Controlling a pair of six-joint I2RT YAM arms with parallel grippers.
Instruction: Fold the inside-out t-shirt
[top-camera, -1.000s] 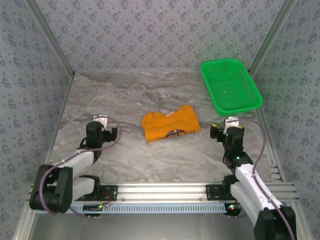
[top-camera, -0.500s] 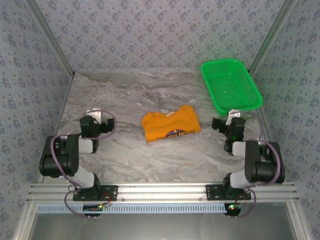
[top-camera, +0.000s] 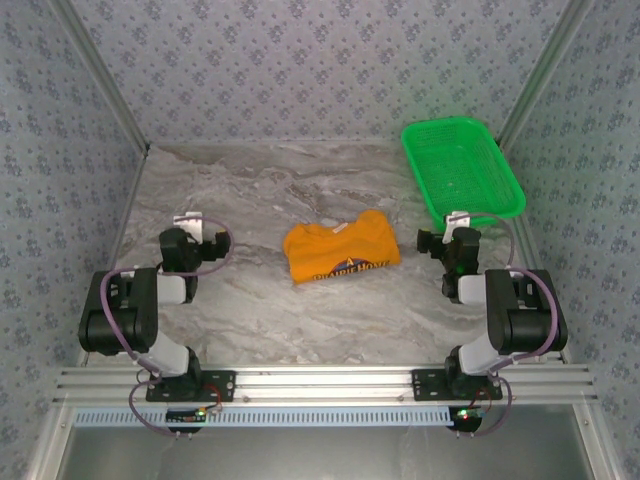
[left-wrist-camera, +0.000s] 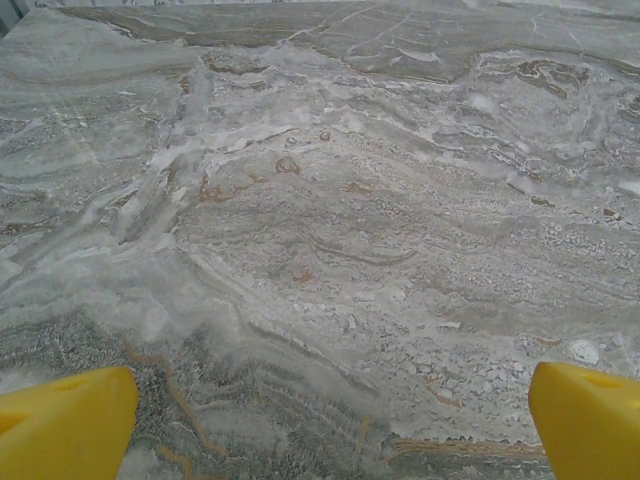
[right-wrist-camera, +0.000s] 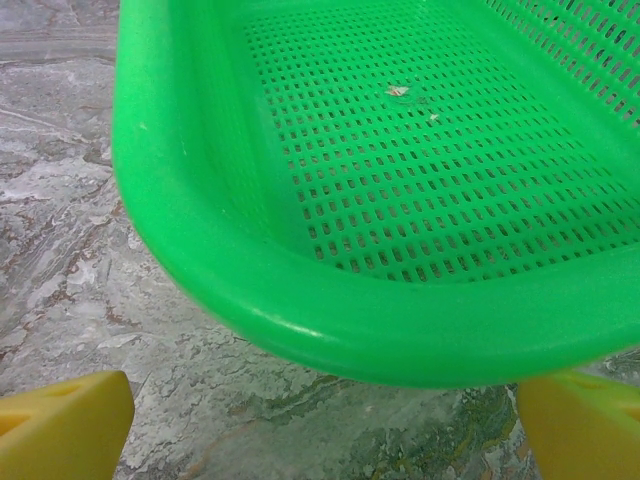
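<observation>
Reads as fold complete: t-shirt (top-camera: 341, 252) compact at centre of worktop (top-camera: 250, 190), left tool (left-wrist-camera: 330, 400) and right tool (right-wrist-camera: 325, 410) released, empty, parked well clear.

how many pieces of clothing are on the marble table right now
1: an orange cotton t-shirt with a dark chest print, folded, in the middle of the marble table. The green plastic mesh basket at the far right holds no clothing. None seems hidden.

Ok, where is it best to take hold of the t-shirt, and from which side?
Probably the right edge of the t-shirt, approached low from the right: it lies flat and folded on the table, and that edge is nearest the right gripper.
</observation>
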